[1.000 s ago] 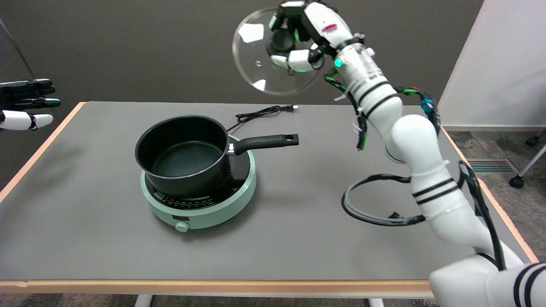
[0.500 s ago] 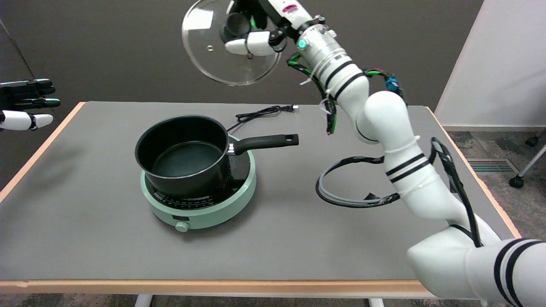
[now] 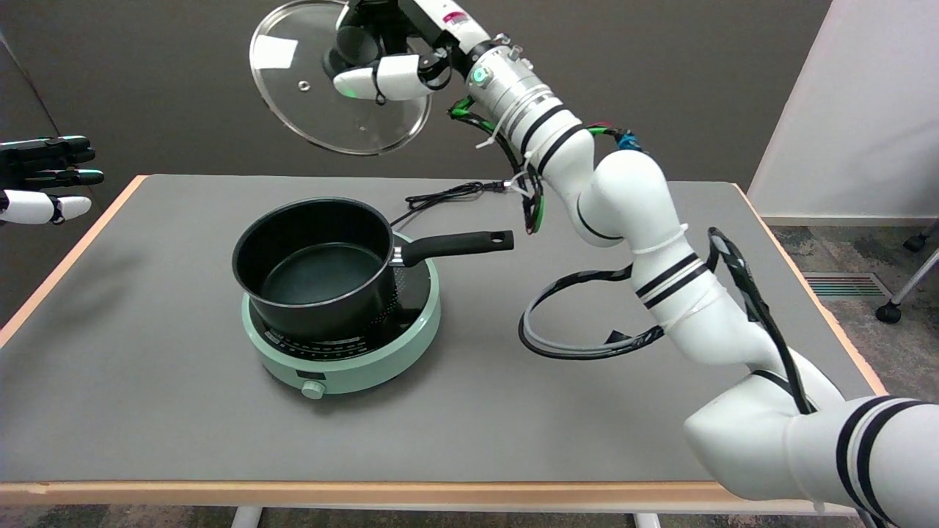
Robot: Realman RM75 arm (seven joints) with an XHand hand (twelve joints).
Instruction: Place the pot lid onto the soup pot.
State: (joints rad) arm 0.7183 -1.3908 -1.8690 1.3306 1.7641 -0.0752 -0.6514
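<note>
- Right hand (image 3: 381,44) up near the top edge of the head view, fingers closed around the black knob of the pot lid (image 3: 315,110); one white finger lies across the glass just below the knob.
- Pot lid: clear glass with a metal rim and a small vent hole; held in the air, tilted, its face turned partly toward the camera. It hangs well above the table, up and slightly right of the pot's opening, touching nothing but the hand.
- Right arm (image 3: 623,198): white with black bands, reaches in from the lower right and slants up and left to the hand; a loop of grey-black cable hangs beneath it.
- Soup pot (image 3: 315,268): black, open, empty inside; sits upright on the mint-green hotplate (image 3: 352,359). Its black handle points to the right.
- Hotplate: round, knob on its near side, left of the table's centre; its black cord (image 3: 447,194) trails toward the far edge.
- Table (image 3: 147,411): grey top, light wood edging.
</note>
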